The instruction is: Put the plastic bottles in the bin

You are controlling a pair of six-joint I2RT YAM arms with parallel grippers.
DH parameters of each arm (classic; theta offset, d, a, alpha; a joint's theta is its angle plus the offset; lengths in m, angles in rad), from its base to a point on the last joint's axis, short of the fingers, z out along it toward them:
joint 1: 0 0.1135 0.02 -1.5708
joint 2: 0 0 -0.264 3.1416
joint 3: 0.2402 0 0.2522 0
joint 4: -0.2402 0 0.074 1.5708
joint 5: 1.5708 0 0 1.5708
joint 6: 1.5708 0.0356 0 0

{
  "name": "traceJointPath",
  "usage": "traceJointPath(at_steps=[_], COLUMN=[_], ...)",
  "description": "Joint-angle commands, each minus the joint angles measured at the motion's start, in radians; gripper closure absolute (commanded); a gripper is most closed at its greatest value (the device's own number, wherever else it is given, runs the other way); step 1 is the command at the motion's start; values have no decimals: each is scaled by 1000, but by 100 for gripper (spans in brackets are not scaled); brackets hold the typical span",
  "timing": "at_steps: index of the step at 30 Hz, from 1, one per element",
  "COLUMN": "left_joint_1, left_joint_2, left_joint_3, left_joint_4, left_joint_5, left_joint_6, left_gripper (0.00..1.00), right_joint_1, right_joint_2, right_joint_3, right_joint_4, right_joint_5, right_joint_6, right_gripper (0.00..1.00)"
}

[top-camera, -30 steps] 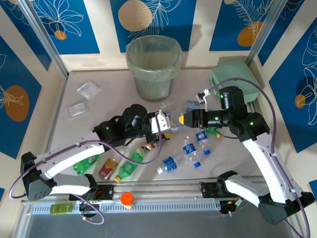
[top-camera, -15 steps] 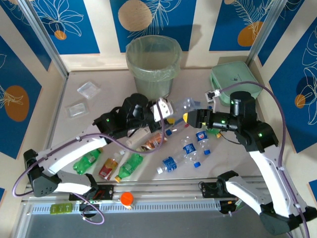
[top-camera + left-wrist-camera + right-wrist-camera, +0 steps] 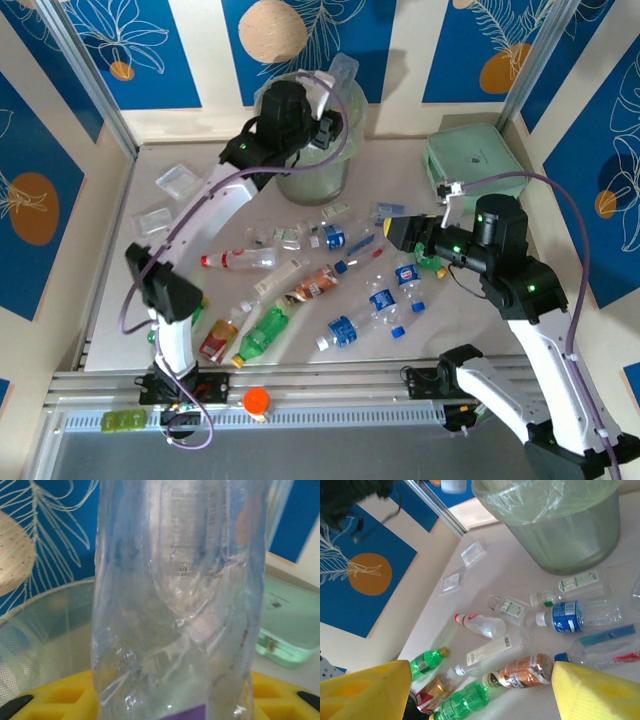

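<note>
Left gripper [image 3: 332, 105] hangs over the mouth of the bin [image 3: 310, 180] in the top view, clamped on a clear bottle [image 3: 343, 72] that sticks out past the far rim and is not yet let go. Right gripper [image 3: 398, 232] hovers high at the right edge of the scattered bottles [image 3: 383, 303], jaws apart and empty. Roughly a dozen of these lie on the table [image 3: 400, 160] in front of the bin, so most of the job looks left to do. Whether anything is already inside I cannot tell, as the arm covers the opening.

From the left wrist, the clear bottle [image 3: 175, 605] stands upright between the yellow fingers [image 3: 55, 700], with the bin's lined rim [image 3: 45, 625] just behind and below it.

From the right wrist, the yellow fingers [image 3: 365, 690] stand wide with nothing between them, above a brown-labelled bottle [image 3: 522, 672], a green bottle [image 3: 465, 702] and a blue-labelled bottle [image 3: 570, 616], all lying on the table short of the bin.
</note>
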Motion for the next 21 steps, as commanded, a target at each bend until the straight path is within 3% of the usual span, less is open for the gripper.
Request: traceJointPath(at_steps=[1,7,15,21], left_joint_1=[46,129,184,184], left_joint_2=[109,236,349,379], left_joint_3=[161,236,256,238], left_joint_4=[-45,36,68,97], left_joint_5=[-59,-20,34,81], left_joint_6=[-56,-69,-106,-109], left_gripper=[96,87,82,65], right_joint_1=[-3,6,32,53], right_joint_2=[-12,-25,-53,-55], right_joint_3=[-41,-104,-145,-167], right_joint_4=[25,27,-4,-7], right_joint_5=[8,-43,-5,19], right_joint_6=[-20,-6,-19,-19], right_gripper=[25,26,26,25])
